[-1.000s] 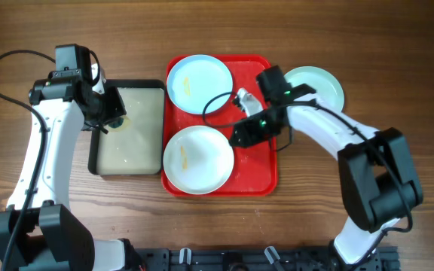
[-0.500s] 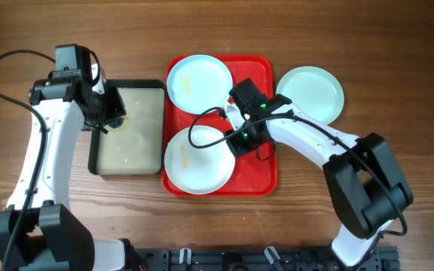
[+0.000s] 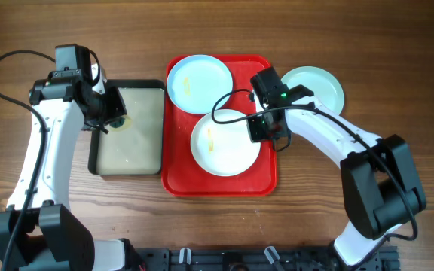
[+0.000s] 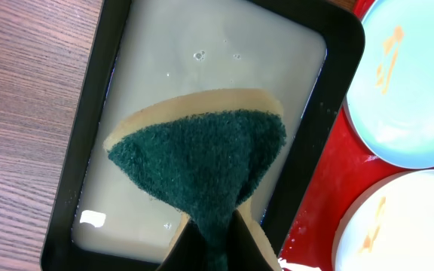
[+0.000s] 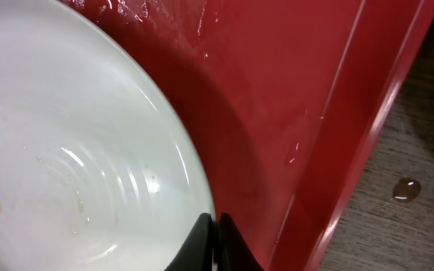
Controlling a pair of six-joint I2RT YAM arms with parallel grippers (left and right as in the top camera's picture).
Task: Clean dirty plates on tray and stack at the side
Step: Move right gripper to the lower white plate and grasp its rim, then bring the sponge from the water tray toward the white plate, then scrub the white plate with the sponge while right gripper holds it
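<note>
Right gripper (image 5: pixel 214 226) pinches a plate (image 5: pixel 74 135) by its rim near the right edge of the tray (image 5: pixel 277 90); left gripper (image 4: pixel 213 245) clamps the sponge (image 4: pixel 202 158). Stiff, wet, probably slippery: the rim is the hold.

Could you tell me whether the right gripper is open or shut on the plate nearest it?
Shut: the right gripper pinches the rim of the round white orange-smeared plate, fingertips nearly touching, in the right wrist view.

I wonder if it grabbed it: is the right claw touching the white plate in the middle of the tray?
Touching. The right wrist view shows the right claw pinched shut on the plate at its rim.
</note>
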